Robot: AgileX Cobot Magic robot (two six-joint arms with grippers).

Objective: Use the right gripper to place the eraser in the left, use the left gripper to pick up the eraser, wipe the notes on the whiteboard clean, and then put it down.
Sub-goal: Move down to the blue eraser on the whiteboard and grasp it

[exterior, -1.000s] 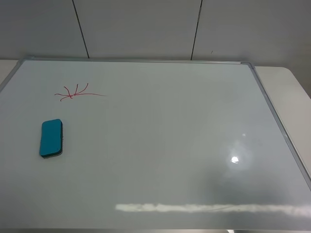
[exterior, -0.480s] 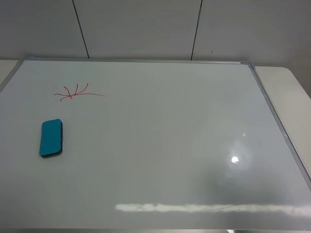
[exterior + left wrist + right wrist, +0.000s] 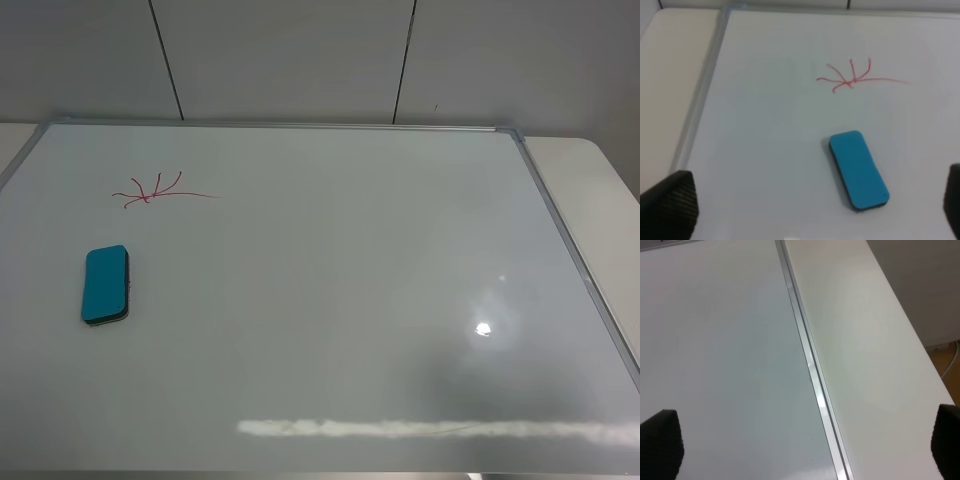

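The teal eraser (image 3: 105, 284) lies flat on the left part of the whiteboard (image 3: 350, 280), just below the red notes (image 3: 155, 190). Neither gripper shows in the exterior high view. In the left wrist view the eraser (image 3: 858, 169) and the notes (image 3: 852, 80) lie on the whiteboard (image 3: 765, 125). The left gripper (image 3: 810, 212) is open and empty, hovering short of the eraser with its fingertips (image 3: 667, 205) at the picture's corners. The right gripper (image 3: 802, 445) is open and empty above the whiteboard's right frame (image 3: 810, 360).
The whiteboard covers most of a pale table (image 3: 590, 190), whose bare strip shows beside the frame in the right wrist view (image 3: 865, 340) and in the left wrist view (image 3: 670, 75). A grey panelled wall (image 3: 300, 50) stands behind the board.
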